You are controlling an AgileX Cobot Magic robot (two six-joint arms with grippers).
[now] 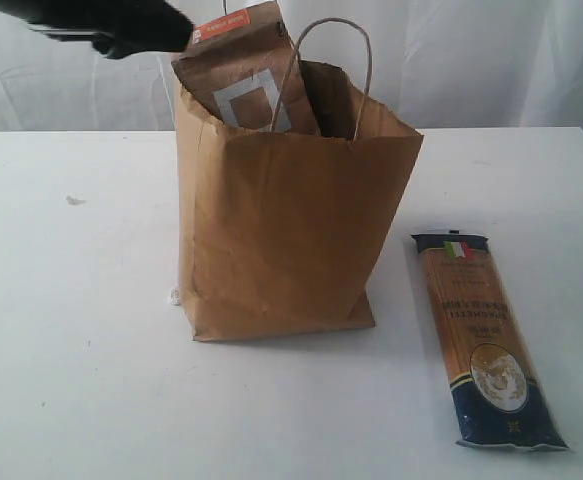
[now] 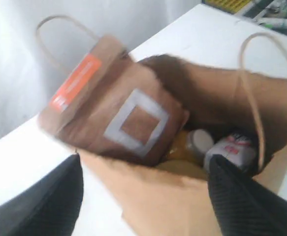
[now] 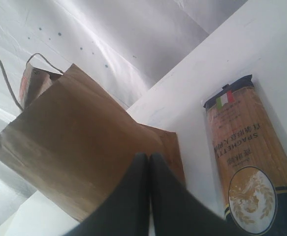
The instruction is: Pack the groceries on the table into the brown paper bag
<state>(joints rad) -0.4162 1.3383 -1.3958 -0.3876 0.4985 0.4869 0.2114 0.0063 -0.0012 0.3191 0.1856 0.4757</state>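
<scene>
Bag (image 1: 281, 230) stands upright mid-table (image 1: 71, 380), mouth open, handles up. Pouch (image 2: 118, 118) sits in the mouth on the left side, tilted, its orange-labelled top sticking out above the rim. The picture of it is blurred.

Left gripper (image 2: 145, 158): above and to the near-left of the bag, short of it and clear of the pouch top. Fingers (image 2: 45, 201) spread wide, nothing between them. Neither finger touches the pouch.

Deeper in the bag, right of the pouch: bottle (image 2: 185, 153), yellow with a pale cap, and touching it a white printed carton (image 2: 230, 151). Both are blurred, with little detail.

Pasta pack (image 1: 481, 335) lies flat on the table right of the bag, near it but apart, flag end far, dark end near.

Right gripper (image 3: 149, 156): fingers pressed together, holding nothing. It hangs low over the table on the near side of the bag and pack, and does not show in the exterior view.
</scene>
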